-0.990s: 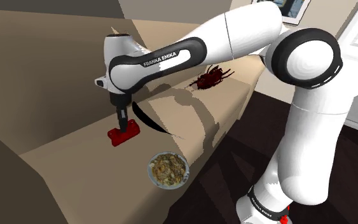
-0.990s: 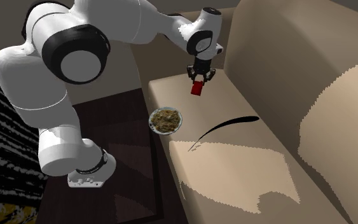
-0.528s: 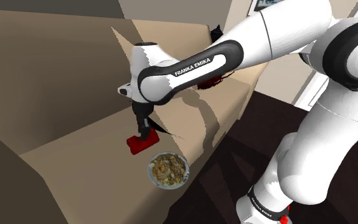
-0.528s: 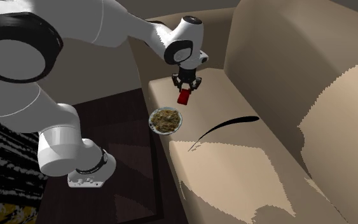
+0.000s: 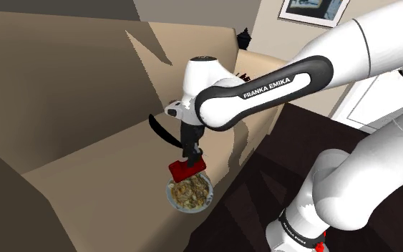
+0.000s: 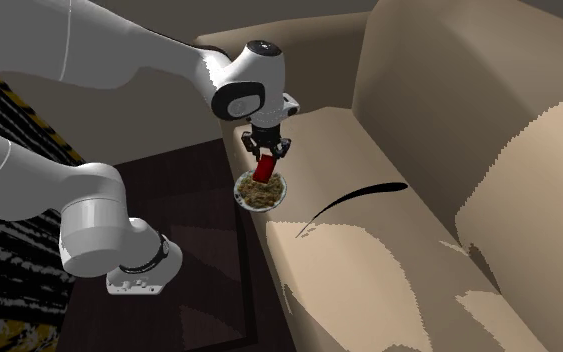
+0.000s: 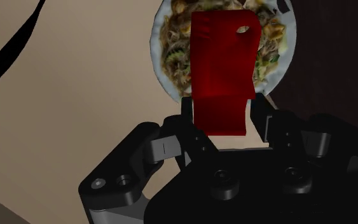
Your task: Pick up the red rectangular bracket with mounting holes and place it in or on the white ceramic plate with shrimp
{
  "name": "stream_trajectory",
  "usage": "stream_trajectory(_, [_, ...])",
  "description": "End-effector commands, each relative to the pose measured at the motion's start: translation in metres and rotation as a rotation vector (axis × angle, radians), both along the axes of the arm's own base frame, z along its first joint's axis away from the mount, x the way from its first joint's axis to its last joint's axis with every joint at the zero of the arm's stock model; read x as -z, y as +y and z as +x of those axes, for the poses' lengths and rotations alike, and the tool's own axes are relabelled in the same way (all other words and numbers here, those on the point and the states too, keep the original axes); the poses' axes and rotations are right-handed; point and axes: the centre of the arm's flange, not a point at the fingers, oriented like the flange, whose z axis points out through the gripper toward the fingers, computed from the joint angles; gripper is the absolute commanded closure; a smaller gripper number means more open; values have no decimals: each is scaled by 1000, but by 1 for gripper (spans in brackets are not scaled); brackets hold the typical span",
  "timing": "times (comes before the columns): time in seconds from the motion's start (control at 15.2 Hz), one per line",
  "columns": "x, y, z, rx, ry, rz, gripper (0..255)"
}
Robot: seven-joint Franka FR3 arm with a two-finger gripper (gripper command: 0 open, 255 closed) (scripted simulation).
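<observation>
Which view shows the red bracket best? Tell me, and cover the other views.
The wrist view: the red bracket hangs clasped between the gripper's fingers, one mounting hole showing, with the plate behind it. The shoulder view shows a small red slab above the plate; the second exterior view, a thin red strip under the hand.

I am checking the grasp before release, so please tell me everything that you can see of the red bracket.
The red bracket is a dark-red piece with a stepped outline, and one small hole shows near a far corner. It is clasped at one end between the fingers of the gripper and hangs downward from them, over the plate that holds the food. Whether its lower end touches the food cannot be told.
</observation>
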Motion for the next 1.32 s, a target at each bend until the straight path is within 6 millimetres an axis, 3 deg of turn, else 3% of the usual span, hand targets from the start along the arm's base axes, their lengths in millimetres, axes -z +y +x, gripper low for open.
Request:
stream_trajectory(0.0, [3, -13, -24, 0, 0, 0, 255])
stream_trajectory(0.79, [65, -17, -31, 0, 0, 0, 255])
stream_trajectory(1.25, [65, -17, -31, 0, 0, 0, 255])
